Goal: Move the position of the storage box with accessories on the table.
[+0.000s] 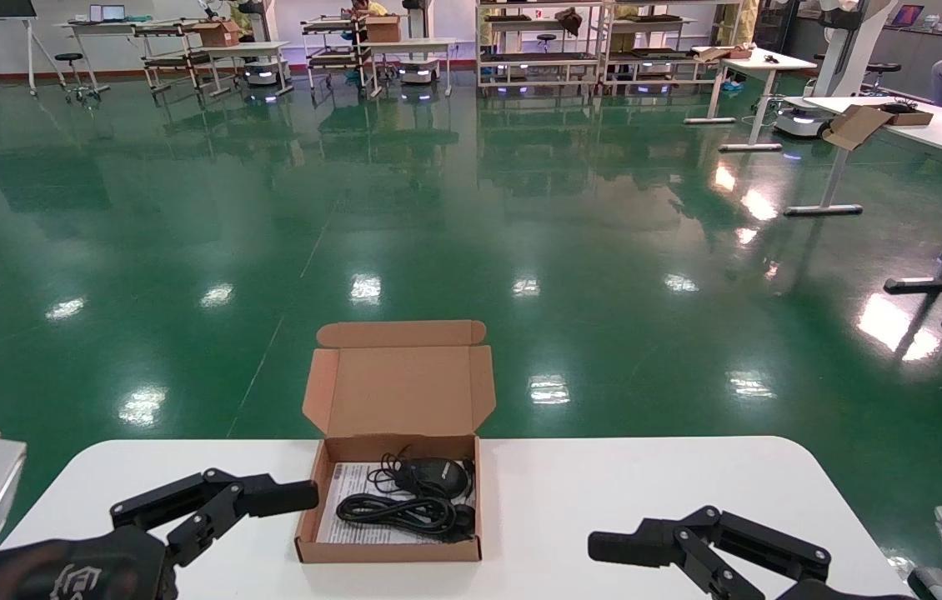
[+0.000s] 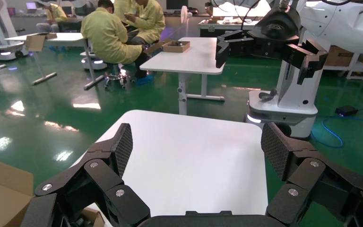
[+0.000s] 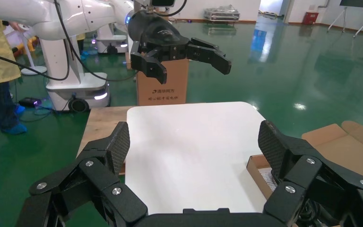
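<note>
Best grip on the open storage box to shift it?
Probably the storage box by its low side walls: left gripper from its left, right gripper from its right, both open. The lid stands upright at the rear, and the mouse and cables fill the tray.

the near edge of the table (image 1: 604,500) is cut off by the lower border of the head view. the left gripper (image 1: 254,500) and right gripper (image 1: 646,554) are truncated there behind the fingers. the print on the paper sheet (image 1: 354,500) is too small to be read and is partly covered by the cables (image 1: 396,510). in the left wrist view, only a corner of the storage box (image 2: 2,191) is shown.
</note>
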Tool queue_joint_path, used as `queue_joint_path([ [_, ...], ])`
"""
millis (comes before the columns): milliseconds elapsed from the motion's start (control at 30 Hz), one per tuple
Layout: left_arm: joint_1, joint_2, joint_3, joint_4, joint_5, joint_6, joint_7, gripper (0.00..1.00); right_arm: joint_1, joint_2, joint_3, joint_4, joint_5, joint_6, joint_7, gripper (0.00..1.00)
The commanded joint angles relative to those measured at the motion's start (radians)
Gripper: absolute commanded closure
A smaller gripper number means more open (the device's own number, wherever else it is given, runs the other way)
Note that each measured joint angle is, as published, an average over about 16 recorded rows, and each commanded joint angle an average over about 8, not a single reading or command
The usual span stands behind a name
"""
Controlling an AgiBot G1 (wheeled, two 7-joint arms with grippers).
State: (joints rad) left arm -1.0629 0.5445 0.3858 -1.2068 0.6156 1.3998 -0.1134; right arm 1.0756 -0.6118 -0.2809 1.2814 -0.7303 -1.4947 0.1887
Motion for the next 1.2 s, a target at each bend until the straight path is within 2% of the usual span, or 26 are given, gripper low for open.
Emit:
queue_joint_path([
  [33, 0.000, 0.000, 0.000, 0.000, 0.000, 0.000, 0.000, 0.00, 0.000, 0.000, 0.000, 0.000, 0.000, 0.000, 0.000, 0.00],
  [267, 0.000, 0.000, 0.000, 0.000, 0.000, 0.000, 0.000, 0.00, 0.006, -0.002, -0.004, -0.003, -0.008, 0.003, 0.004, 0.00],
  [400, 0.000, 0.000, 0.000, 0.000, 0.000, 0.000, 0.000, 0.00, 0.043, -0.021, -0.024, -0.018, -0.036, 0.015, 0.034, 0.00],
  [700, 0.000, 0.000, 0.000, 0.000, 0.000, 0.000, 0.000, 0.00, 0.200, -0.106, -0.120, -0.108, -0.144, 0.058, 0.229, 0.00],
  [967, 0.000, 0.000, 0.000, 0.000, 0.000, 0.000, 0.000, 0.00, 0.401, -0.234, -0.227, -0.274, -0.322, 0.126, 0.393, 0.00],
  [1200, 0.000, 0.000, 0.000, 0.000, 0.000, 0.000, 0.000, 0.00, 0.533, -0.386, -0.327, -0.495, -0.508, 0.226, 0.450, 0.00],
])
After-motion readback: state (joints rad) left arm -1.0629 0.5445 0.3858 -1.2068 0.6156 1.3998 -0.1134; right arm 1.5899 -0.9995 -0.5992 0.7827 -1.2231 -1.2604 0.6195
